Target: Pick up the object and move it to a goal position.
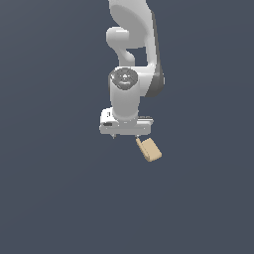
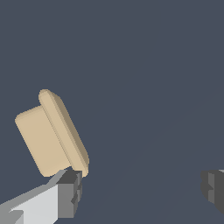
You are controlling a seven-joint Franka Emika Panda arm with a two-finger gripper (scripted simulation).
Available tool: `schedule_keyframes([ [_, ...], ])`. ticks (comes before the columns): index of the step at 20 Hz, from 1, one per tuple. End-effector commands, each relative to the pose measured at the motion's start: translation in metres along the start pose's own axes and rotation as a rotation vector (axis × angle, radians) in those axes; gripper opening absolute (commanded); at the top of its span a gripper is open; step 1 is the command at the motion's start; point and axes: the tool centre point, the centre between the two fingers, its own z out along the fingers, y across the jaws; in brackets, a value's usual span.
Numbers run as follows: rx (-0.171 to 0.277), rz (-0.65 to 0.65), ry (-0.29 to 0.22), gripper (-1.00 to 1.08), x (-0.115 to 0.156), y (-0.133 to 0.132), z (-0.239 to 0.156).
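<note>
Tan block sitting off to one side of my open gripper, not between the fingers.

I'm seeing the gripper [image 1: 125, 133] spread wide and gripping nothing; the tan block [image 1: 150, 149] is lying just beyond one fingertip [image 2: 70, 192], toward the exterior view's right, its long axis tilted.

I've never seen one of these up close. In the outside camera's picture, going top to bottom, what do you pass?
Arm → gripper → tan object.

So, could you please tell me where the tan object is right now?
In the exterior view the tan object lies just below the end effector, toward that view's right; in the wrist view it sits beside one fingertip, outside the open jaws.
</note>
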Motion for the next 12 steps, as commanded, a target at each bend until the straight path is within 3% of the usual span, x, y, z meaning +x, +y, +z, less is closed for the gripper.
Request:
schedule_keyframes([
  [1, 0.000, 0.000, 0.000, 1.00, 0.000, 0.000, 0.000],
  [7, 0.000, -0.042, 0.005, 1.00, 0.003, -0.010, 0.011],
  [12, 0.000, -0.141, 0.016, 1.00, 0.007, -0.035, 0.036],
])
